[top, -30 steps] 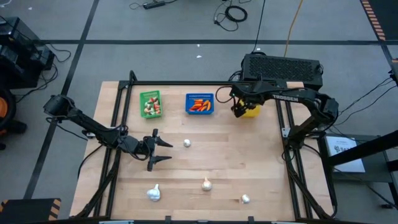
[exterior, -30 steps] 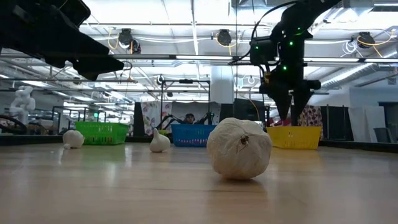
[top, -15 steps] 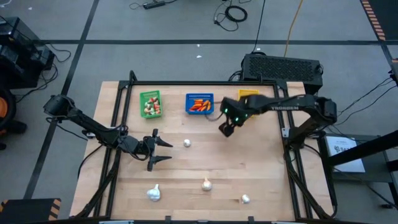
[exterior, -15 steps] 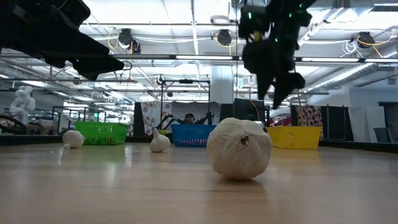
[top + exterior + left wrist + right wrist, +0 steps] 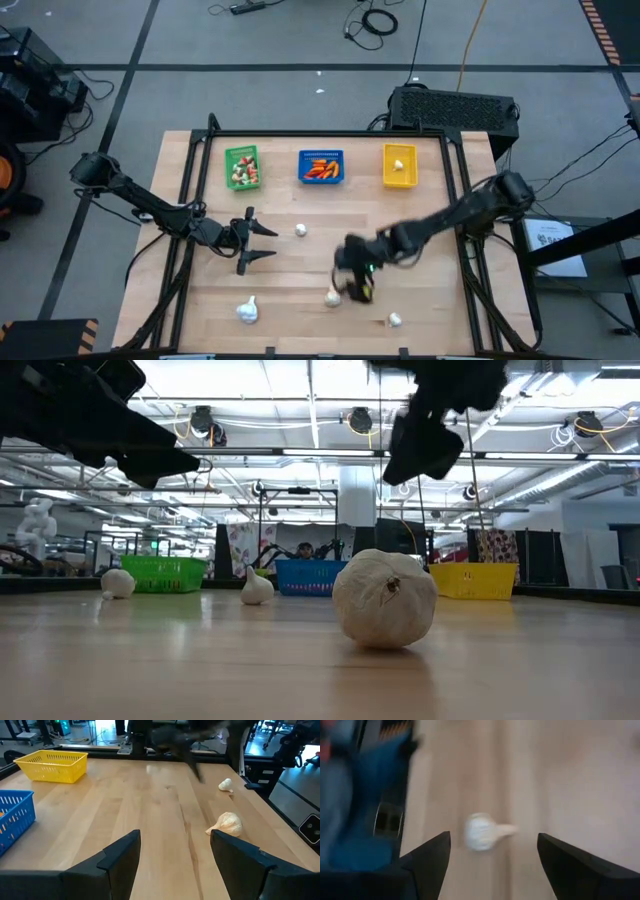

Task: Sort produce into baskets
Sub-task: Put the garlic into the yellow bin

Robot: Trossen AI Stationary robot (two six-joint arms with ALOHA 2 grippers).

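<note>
Three baskets stand in a row at the far side: green (image 5: 242,167) and blue (image 5: 321,167), both with small produce in them, and yellow (image 5: 399,166) with one white bulb in it. Several white garlic bulbs lie on the table (image 5: 300,230) (image 5: 333,297) (image 5: 247,311) (image 5: 395,320). My right gripper (image 5: 357,288) is open and empty just right of the front-middle bulb, which shows ahead between its fingers in the right wrist view (image 5: 482,832). My left gripper (image 5: 262,241) is open and empty at mid-left, pointing at a bulb (image 5: 227,823).
A large black box (image 5: 455,108) stands behind the table's far right corner. Dark frame rails run along the table's left, right and far sides. In the low view a big bulb (image 5: 385,598) lies near the front edge.
My right gripper has swung from over the yellow basket toward the table's near edge and leftward, now above the table beside the front-middle bulb. A white bulb now shows in the yellow basket.
</note>
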